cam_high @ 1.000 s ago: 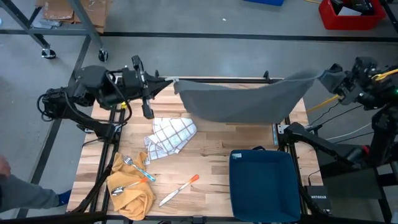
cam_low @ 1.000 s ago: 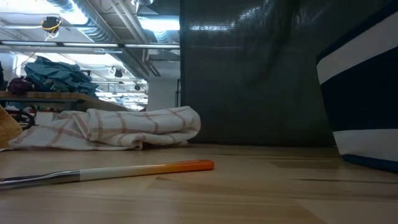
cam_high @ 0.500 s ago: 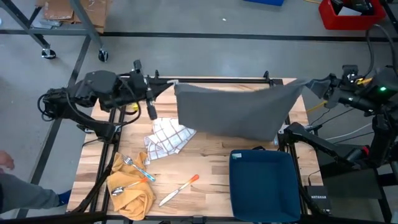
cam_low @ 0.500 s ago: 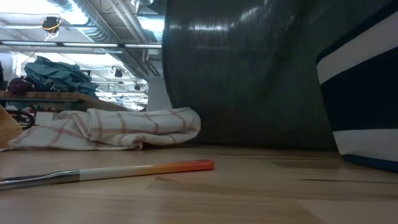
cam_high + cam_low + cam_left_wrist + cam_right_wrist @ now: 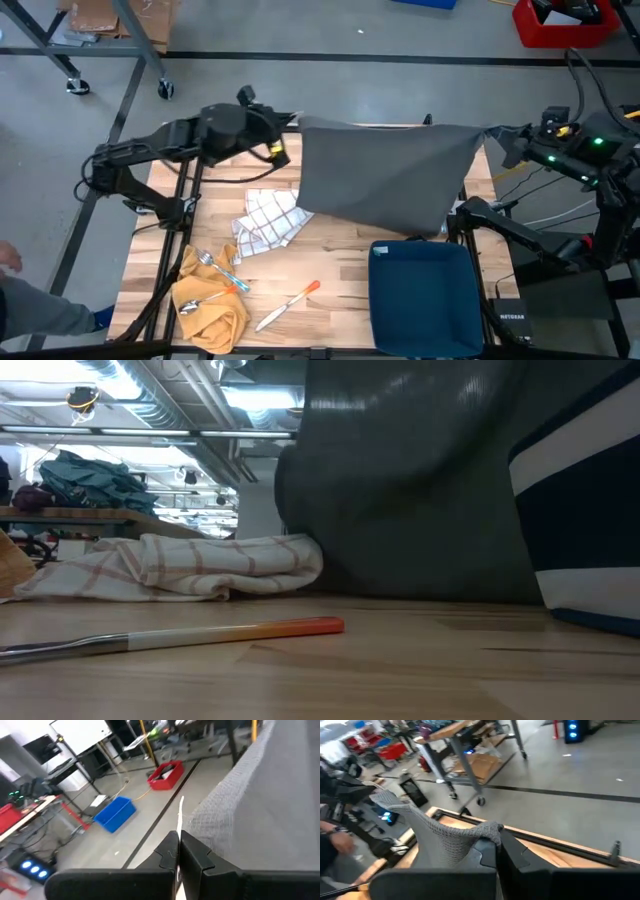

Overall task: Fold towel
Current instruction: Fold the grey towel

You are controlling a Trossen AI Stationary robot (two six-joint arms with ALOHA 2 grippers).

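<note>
1. Grey towel (image 5: 385, 180) hangs stretched btwn both claws over the far part of the counter (image 5: 340, 265). Its top edge runs left-right, approx. along the counter's far rail; that's the long axis.
2. Left claw (image 5: 290, 152) is clenched on the towel's upper left corner; the left wrist view shows the fingers (image 5: 192, 852) pinched together w/ cloth edge btwn them.
3. Right claw (image 5: 497, 140) is clenched on the upper right corner; in the right wrist view the grey weave bunches over its fingers (image 5: 512, 852). It sits just past the counter's right edge.
4. Key relation: the towel body drops down and toward the near side from both claws. Lower hem seems to reach the counter, per the low view, where the grey sheet (image 5: 420, 490) meets the wood w/ some slack at its left side.
5. Neither arm is nearer; each holds one end of the top edge, so the next move probably needs both travelling together toward the near side to lay the cloth flat.
6. Risk, as a guess: landing zone is crowded. Checked cloth (image 5: 272, 220) lies just under the left lower corner; blue bin (image 5: 425, 295) sits just near of the right part of the hem. Towel could drape over either.
7. Orange-handled knife (image 5: 288, 304) and yellow cloth w/ cutlery (image 5: 210, 300) lie well apart, near-left.
</note>
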